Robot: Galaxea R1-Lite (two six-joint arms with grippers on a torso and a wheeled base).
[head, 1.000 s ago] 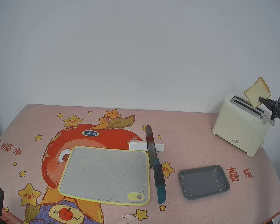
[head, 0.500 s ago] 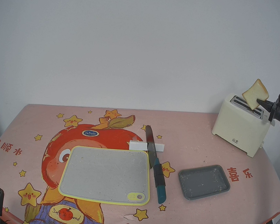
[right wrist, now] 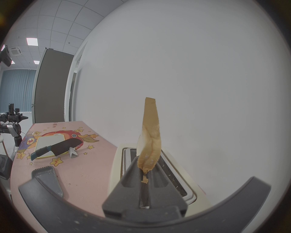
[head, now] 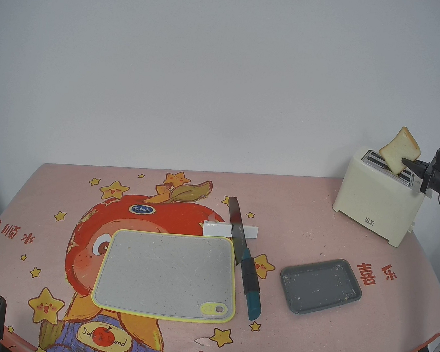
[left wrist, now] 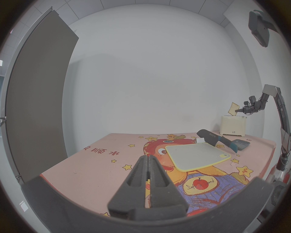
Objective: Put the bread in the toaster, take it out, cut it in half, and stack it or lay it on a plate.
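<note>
My right pincer (head: 408,161) is clamped on 1 corner of the bread (head: 398,148), which hangs tilted just above the toaster (head: 378,200) slots. I judge this the loading step: next, line it up with 1 slot and lower it in.

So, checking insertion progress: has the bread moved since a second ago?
Yes. Held by the right gripper, the bread has dropped slightly lower and leftward, closer to the toaster.

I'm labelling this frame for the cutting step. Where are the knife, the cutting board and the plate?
knife (head: 243,257), head view, heel of the blade by the handle.
cutting board (head: 165,273), head view, middle of its grey face.
plate (head: 321,286), head view, bare floor of the tray.
</note>
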